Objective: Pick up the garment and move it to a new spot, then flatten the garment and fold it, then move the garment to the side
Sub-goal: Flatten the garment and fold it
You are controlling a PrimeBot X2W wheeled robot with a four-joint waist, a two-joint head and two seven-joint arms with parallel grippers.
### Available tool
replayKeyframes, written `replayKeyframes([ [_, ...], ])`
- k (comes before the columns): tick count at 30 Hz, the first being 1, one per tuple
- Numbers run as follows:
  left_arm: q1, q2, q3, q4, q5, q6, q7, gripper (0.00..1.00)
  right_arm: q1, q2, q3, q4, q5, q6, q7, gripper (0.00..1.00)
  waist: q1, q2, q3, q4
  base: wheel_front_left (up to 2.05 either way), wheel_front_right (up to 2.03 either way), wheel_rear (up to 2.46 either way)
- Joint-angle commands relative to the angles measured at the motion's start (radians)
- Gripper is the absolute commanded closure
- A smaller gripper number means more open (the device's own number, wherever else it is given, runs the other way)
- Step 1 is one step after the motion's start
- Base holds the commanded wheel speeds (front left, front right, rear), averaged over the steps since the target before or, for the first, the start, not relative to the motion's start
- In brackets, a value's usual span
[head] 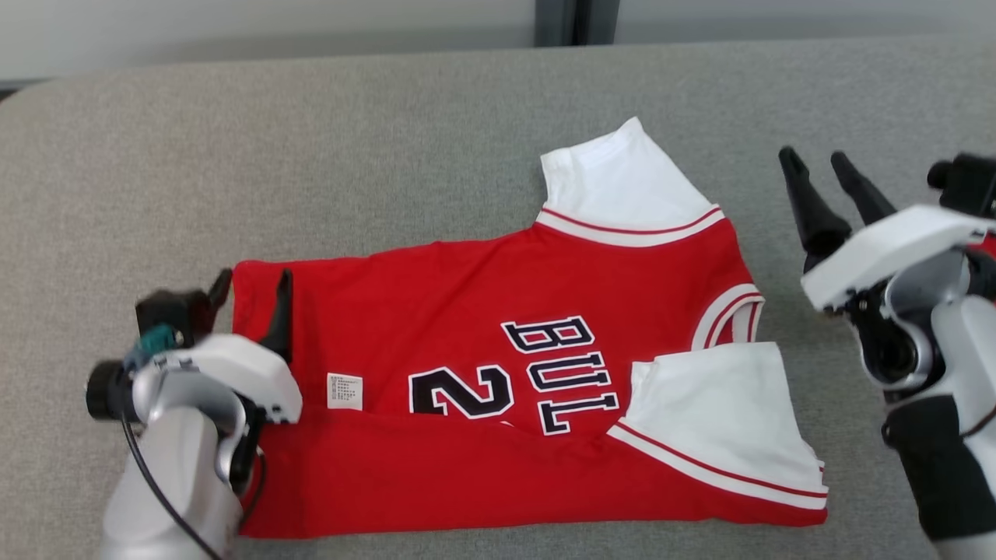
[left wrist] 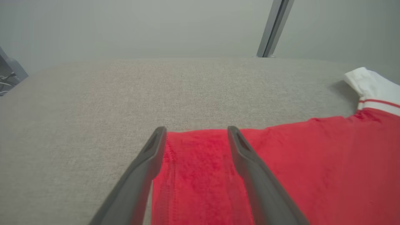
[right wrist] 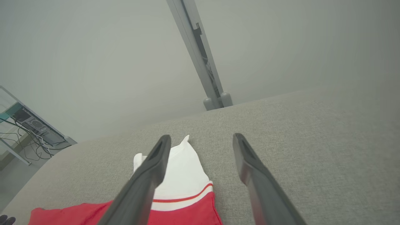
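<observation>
Jaws wide apart, both empty (left jaws over garment (head: 467,303) hem).

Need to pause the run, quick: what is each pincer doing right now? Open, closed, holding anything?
Left pincer: open, at the hem corner of the red jersey, gripping nothing.
Right pincer: open, empty, beside the jersey.

Garment: red jersey, partly folded.
Garment (head: 498,373) lies flat, lower edge folded up; white sleeves, dark lettering visible.
</observation>
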Motion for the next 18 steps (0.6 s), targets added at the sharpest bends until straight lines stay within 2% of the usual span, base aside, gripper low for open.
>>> replayKeyframes([
  [1, -0.054, 0.02, -0.007, 0.022, 0.005, -0.006, 0.028, 0.0, -0.051, -0.006, 0.002, 0.022, 0.024, 0.001, 0.022, 0.0, 0.0, 0.0, 0.049, 0.015, 0.0, 0.0, 0.0],
  [5, -0.149, 0.037, -0.016, 0.061, 0.004, -0.009, 0.071, 0.0, -0.156, -0.024, 0.032, 0.087, 0.041, 0.001, 0.067, 0.0, 0.0, 0.0, 0.093, 0.029, 0.0, 0.0, 0.0],
  [6, -0.181, 0.043, -0.02, 0.088, 0.002, -0.009, 0.109, 0.0, -0.207, -0.032, 0.055, 0.12, 0.047, 0.001, 0.084, 0.0, 0.0, 0.0, 0.111, 0.036, 0.0, 0.0, 0.0],
  [10, -0.236, 0.057, -0.021, 0.129, 0.004, 0.009, 0.16, 0.0, -0.293, -0.043, 0.09, 0.189, 0.064, 0.001, 0.095, 0.0, 0.0, 0.0, 0.138, 0.046, 0.0, 0.0, 0.0],
  [18, -0.253, 0.041, -0.045, 0.158, -0.024, -0.017, 0.172, 0.0, -0.376, -0.056, 0.172, 0.285, 0.092, 0.0, 0.091, 0.0, 0.0, 0.0, 0.154, 0.059, 0.0, 0.0, 0.0],
])
